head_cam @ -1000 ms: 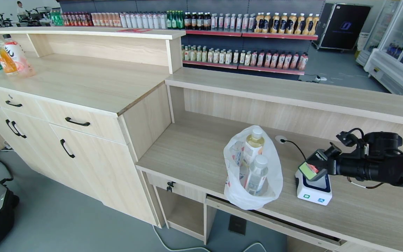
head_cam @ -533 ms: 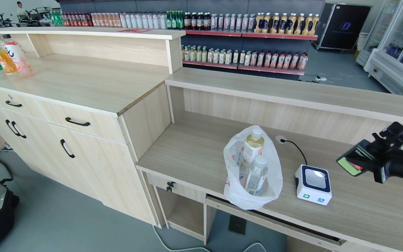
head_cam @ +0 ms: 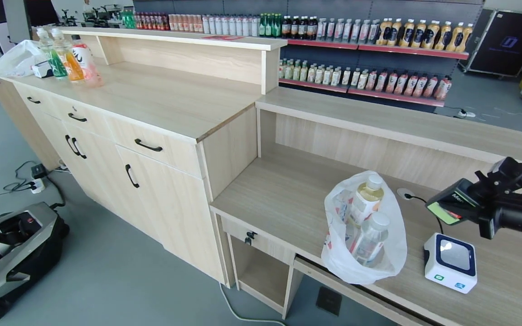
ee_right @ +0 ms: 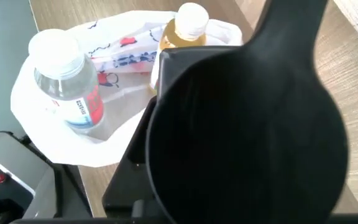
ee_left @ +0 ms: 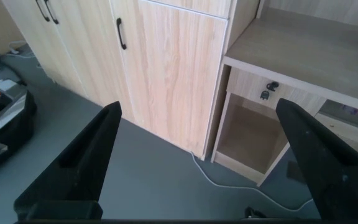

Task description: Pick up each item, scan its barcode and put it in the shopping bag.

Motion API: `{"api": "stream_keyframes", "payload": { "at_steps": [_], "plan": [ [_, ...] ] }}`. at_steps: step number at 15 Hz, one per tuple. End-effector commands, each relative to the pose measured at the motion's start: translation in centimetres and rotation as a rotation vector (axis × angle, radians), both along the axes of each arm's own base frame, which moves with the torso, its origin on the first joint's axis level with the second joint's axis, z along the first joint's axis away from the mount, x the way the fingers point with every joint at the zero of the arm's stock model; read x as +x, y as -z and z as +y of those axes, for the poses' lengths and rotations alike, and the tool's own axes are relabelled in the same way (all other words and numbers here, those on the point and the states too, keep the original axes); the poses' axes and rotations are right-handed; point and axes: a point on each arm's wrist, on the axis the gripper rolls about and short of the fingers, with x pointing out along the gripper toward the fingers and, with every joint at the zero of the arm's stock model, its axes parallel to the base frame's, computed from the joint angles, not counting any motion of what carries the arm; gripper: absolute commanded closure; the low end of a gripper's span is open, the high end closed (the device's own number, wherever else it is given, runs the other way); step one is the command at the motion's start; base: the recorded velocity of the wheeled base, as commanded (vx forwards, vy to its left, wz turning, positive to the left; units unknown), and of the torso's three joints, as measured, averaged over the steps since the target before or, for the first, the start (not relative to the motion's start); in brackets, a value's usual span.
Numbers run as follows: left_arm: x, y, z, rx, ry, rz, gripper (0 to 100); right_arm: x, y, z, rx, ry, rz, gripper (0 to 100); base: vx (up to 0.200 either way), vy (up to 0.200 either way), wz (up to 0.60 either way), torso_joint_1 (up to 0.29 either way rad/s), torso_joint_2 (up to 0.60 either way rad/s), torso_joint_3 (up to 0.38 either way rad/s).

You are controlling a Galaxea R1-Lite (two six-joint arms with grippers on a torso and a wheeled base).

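A white shopping bag [head_cam: 390, 253] stands on the low desk [head_cam: 288, 190], holding a yellow tea bottle [head_cam: 364, 201] and a clear water bottle [head_cam: 369, 235]. The white scanner [head_cam: 450, 262] sits just right of it. My right gripper [head_cam: 474, 204] hangs above the scanner, shut on a dark box with a green label [head_cam: 444, 206]. From the right wrist, that dark box [ee_right: 185, 106] hovers beside the bag [ee_right: 48, 137] and both bottles. My left gripper [ee_left: 197, 155] is open over the floor in front of the cabinets, its fingers [ee_left: 73, 168] wide apart.
Three drink bottles [head_cam: 66, 54] and another white bag [head_cam: 12, 61] rest at the far left of the tall counter [head_cam: 175, 99]. The scanner's cable [head_cam: 417, 198] runs to a hole in the desk. Drink shelves [head_cam: 360, 45] line the back wall.
My right gripper carried the dark box up and to the right, off the scanner. Since then the head camera has turned, shifting the whole picture rightward.
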Motion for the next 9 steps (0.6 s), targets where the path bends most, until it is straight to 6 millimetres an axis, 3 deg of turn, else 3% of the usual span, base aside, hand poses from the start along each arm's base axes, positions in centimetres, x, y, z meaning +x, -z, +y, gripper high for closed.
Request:
{"api": "stream_keyframes", "payload": {
  "at_steps": [1,5,9],
  "plan": [
    [0.0,0.0,0.0,0.0,-0.002,-0.001,0,1.2,2.5,0.5,0.04,-0.059,0.076,100,0.0,0.0,0.0,0.0,0.0,0.0],
    [0.0,0.0,0.0,0.0,-0.002,-0.001,0,3.4,6.6,1.4,0.061,-0.165,0.127,100,0.0,0.0,0.0,0.0,0.0,0.0],
    [0.0,0.0,0.0,0.0,-0.002,-0.001,0,5.2,8.5,1.2,0.042,-0.177,0.104,100,0.0,0.0,0.0,0.0,0.0,0.0]
  ]
}}
